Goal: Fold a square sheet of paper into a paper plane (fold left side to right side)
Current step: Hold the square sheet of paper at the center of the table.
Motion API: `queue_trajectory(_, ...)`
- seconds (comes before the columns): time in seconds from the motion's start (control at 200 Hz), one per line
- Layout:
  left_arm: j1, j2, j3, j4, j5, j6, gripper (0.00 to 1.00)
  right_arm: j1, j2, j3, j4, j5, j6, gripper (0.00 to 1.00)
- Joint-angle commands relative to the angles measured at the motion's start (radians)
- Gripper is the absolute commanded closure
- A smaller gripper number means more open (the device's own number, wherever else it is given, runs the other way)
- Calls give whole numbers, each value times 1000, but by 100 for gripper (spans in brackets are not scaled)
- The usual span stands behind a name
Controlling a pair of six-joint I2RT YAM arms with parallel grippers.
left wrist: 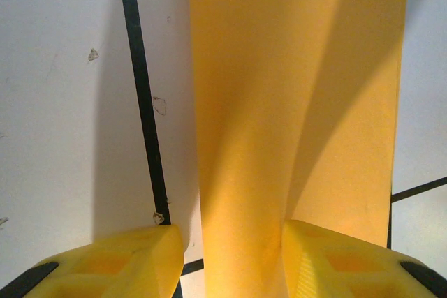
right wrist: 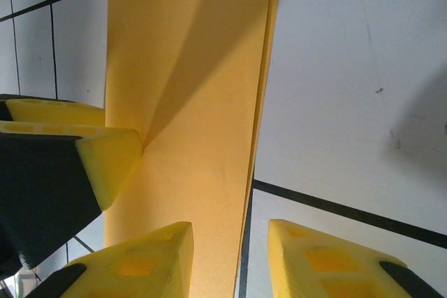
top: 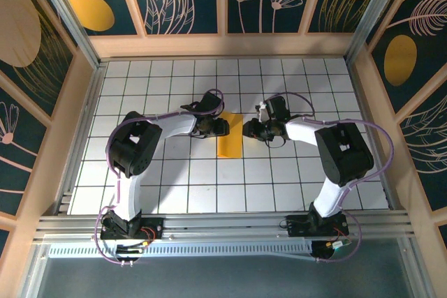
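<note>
Where the two arms meet, you find the square sheet of paper flat on the tabletop, doubled into a narrow strip. Left gripper stands at the sheet's left edge, jaws spread, straddling that edge. Right gripper at the sheet's right edge does likewise, spread, pinching nothing.

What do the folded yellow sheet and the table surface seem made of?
The folded sheet looks like thin matte paper: it bends softly and shows layered edges. The table surface seems a hard white board, scuffed, with black grid lines.
</note>
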Motion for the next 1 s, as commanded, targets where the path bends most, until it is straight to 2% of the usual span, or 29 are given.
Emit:
queue_trajectory(0.0, -21, 144, -36, 18, 6, 25, 55, 8, -1, 23, 20, 14, 1, 66)
queue_trajectory(0.52, -22, 147, -35, 21, 8, 11, 55, 12, 13, 27, 30, -18, 11, 67)
queue_trajectory(0.721, -22, 150, -37, 20, 8, 11, 55, 29, 50, 44, 60, -69, 27, 78)
queue_trajectory(0.846, -22, 148, -36, 21, 9, 10, 55, 47, 82, 65, 70, -81, 31, 92)
queue_trajectory(0.996, -23, 147, -36, 21, 10, 11, 55, 52, 116, 77, 70, -80, 31, 96)
